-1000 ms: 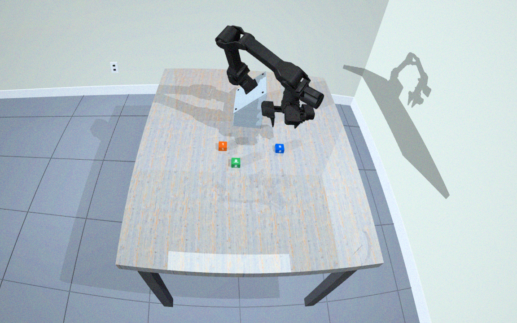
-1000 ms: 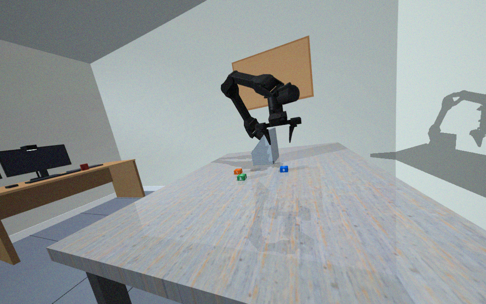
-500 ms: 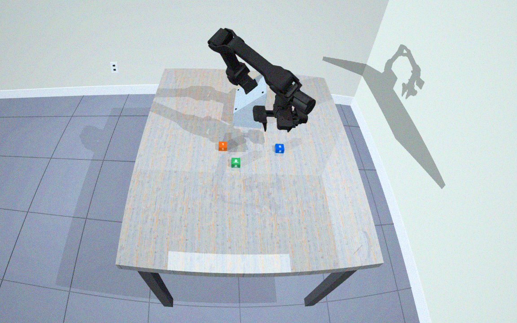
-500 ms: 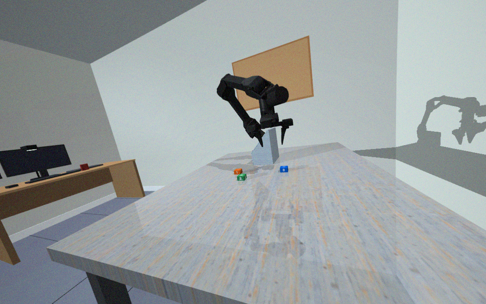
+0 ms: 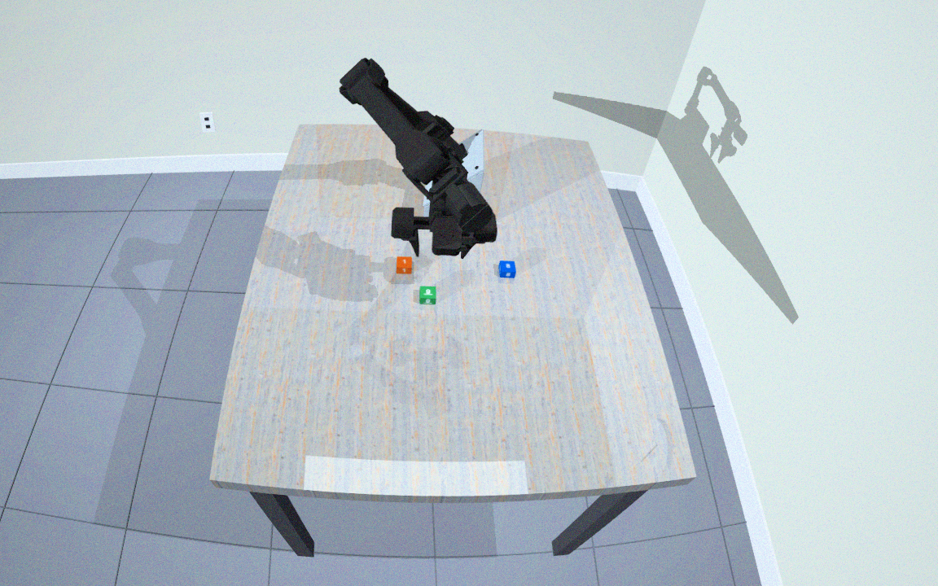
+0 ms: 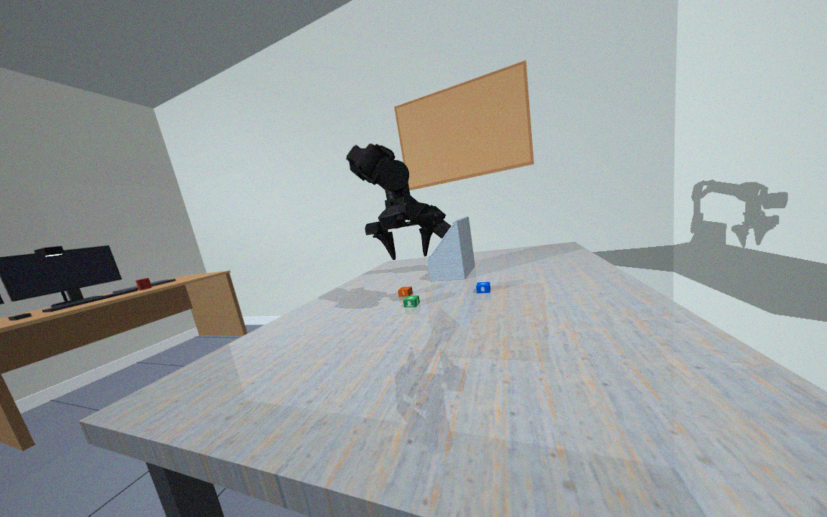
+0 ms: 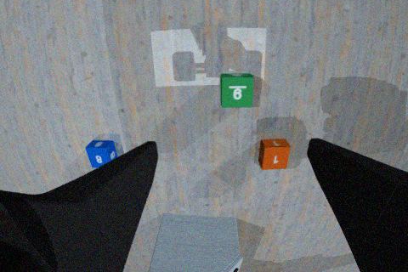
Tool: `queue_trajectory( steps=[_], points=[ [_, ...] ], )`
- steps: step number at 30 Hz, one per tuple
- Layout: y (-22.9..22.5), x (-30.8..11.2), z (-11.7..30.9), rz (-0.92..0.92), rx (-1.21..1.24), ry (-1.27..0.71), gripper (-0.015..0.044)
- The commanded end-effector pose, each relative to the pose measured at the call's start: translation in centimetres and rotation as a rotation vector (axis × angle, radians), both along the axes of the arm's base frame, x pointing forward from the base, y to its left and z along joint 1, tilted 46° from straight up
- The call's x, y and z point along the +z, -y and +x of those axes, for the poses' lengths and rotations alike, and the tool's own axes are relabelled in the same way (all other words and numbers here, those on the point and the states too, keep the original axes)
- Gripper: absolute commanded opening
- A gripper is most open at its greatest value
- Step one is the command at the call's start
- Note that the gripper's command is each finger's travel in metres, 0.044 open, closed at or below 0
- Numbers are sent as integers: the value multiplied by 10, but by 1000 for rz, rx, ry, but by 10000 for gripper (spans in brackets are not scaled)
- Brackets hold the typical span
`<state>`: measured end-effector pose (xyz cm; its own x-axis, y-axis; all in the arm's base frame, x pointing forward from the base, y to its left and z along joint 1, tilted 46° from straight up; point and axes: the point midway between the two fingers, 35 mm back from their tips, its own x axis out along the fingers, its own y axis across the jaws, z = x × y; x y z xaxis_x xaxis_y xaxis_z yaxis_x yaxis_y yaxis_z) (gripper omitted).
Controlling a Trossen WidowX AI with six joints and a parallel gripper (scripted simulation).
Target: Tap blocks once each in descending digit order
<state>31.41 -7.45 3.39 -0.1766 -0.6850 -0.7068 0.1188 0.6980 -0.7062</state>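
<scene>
The orange block (image 5: 404,264) (image 6: 405,291) (image 7: 274,154) shows a 1. The blue block (image 5: 506,269) (image 6: 482,288) (image 7: 100,154) shows an 8 and sits apart at the right in the top view. The green block (image 5: 427,295) (image 6: 410,301) (image 7: 237,90) shows an underlined digit, a 6 or a 9; I cannot tell which. It sits nearer the top camera than the other two. My gripper (image 5: 440,255) (image 6: 409,257) (image 7: 234,148) is open and empty, pointing down high above the table, towards the base side of the blocks. It touches no block.
The pale blue-grey wedge base (image 5: 478,151) (image 6: 451,260) (image 7: 200,238) stands on the table (image 5: 414,408) (image 6: 532,411) behind the blocks. A desk (image 6: 146,321) with monitors stands at the left in the exterior view.
</scene>
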Motion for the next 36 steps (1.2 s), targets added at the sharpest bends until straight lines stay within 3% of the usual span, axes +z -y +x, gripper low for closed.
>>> queue_trajectory(
  steps=[1, 15, 21, 29, 36],
  points=[
    [2, 5, 2, -5, 9, 4, 400],
    [2, 5, 2, -5, 9, 4, 400],
    [56, -49, -11, -8, 9, 4, 242],
    [58, -51, -12, -8, 9, 4, 32],
    [58, -51, -12, -8, 9, 4, 20]
  ],
)
